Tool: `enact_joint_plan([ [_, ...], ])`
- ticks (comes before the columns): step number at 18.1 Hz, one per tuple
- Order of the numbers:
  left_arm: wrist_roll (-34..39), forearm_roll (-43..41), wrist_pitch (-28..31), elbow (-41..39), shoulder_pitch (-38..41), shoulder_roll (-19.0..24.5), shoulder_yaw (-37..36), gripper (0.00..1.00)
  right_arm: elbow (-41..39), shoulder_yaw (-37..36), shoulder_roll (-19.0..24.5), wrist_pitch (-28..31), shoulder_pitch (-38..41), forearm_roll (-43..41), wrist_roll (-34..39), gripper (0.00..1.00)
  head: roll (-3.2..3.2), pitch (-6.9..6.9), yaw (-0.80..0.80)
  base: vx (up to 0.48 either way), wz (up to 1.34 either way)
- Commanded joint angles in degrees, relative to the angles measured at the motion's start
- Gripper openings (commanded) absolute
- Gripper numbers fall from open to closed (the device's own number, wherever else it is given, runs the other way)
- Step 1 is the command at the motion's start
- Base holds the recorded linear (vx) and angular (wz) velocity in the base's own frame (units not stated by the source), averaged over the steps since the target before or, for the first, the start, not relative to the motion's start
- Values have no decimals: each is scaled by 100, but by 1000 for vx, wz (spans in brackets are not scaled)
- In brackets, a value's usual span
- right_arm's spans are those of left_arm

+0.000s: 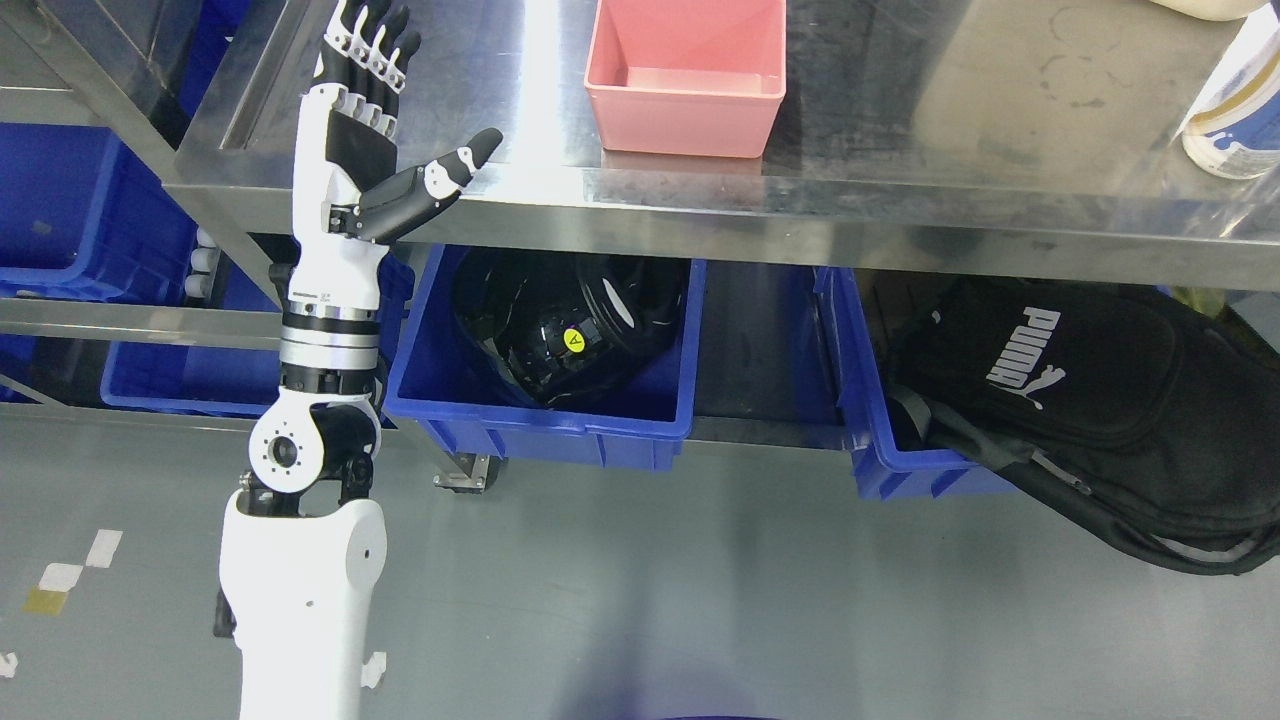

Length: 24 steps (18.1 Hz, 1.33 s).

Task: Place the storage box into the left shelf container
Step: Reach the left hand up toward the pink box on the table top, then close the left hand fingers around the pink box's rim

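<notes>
A pink storage box [686, 75] stands open and empty on the steel table top [900, 150], near its front edge. My left hand [385, 120] is raised over the table's left end, fingers straight and thumb spread, holding nothing, well to the left of the box. Below the table top, a blue container [545, 425] on the left of the lower shelf holds a black helmet [570, 325]. The right arm is out of view.
A second blue container [905, 460] on the lower shelf's right holds a black Puma bag [1090, 400] that spills out. More blue bins [80, 210] sit on a rack at the left. A white and blue can [1235, 110] stands at the table's right edge. Grey floor lies in front.
</notes>
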Motion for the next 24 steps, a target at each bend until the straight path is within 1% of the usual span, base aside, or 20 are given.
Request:
enact_joint_plan([
  [1,-9,-10,-2,-27,-13,100,-79,100,-100,0,-100,3,-26,-123,10,100,0,0,0,0,0],
  [3,-9,-10,7,-18,-22,100,9,100,-100,0,-100,3,-26,-123,18,100,0,0,0,0,0],
  [5,-122,-18,15,-18,-162,100,263,100,-100,0,-100,3,-26,-123,18,100,0,0,0,0,0],
  [7,-1163,-106,216,174,-635,113,606,100,-100,0,-100,3,-26,-123,18,100,0,0,0,0,0],
  [9,-2638,-255,533,376,-1179,386,721,100,-100,0,-100,3,-26,-123,18,100,0,0,0,0,6],
  [10,-3254,-447,682,490,-1487,509,774,100,-100,0,-100,-5,-26,-123,10,100,0,0,0,-1,11],
  [11,-3609,-832,840,613,-1864,675,809,100,-100,0,-100,3,-26,-123,18,100,0,0,0,0,0],
  [13,-3673,-1352,886,781,-2541,887,687,100,-100,0,-100,3,-26,-123,18,100,0,0,0,0,0],
  [14,-3743,-1528,929,938,-2858,984,321,100,-100,0,-100,3,-26,-123,10,100,0,0,0,0,0],
  [16,-4023,-1898,930,1246,-3298,1282,-697,100,-100,0,-100,3,-26,-123,10,100,0,0,0,0,0],
  [17,-4330,-2021,930,1334,-3483,1353,-1120,100,-100,0,-100,-5,-26,-123,18,100,0,0,0,0,0],
  [18,-4559,-2101,938,1422,-3615,1337,-1411,100,-100,0,-100,3,-26,-123,18,100,0,0,0,0,0],
  [21,-4851,-2601,947,1940,-3941,1292,-1887,99,-100,0,-100,3,-26,-123,18,100,0,0,0,0,0],
  [22,-4904,-2733,947,2072,-3994,1284,-1950,98,-100,0,-100,3,-26,-123,10,100,0,0,0,0,0],
  [24,-4948,-2970,947,2170,-3995,1266,-1977,97,-100,0,-100,3,-26,-123,18,100,0,0,0,0,0],
])
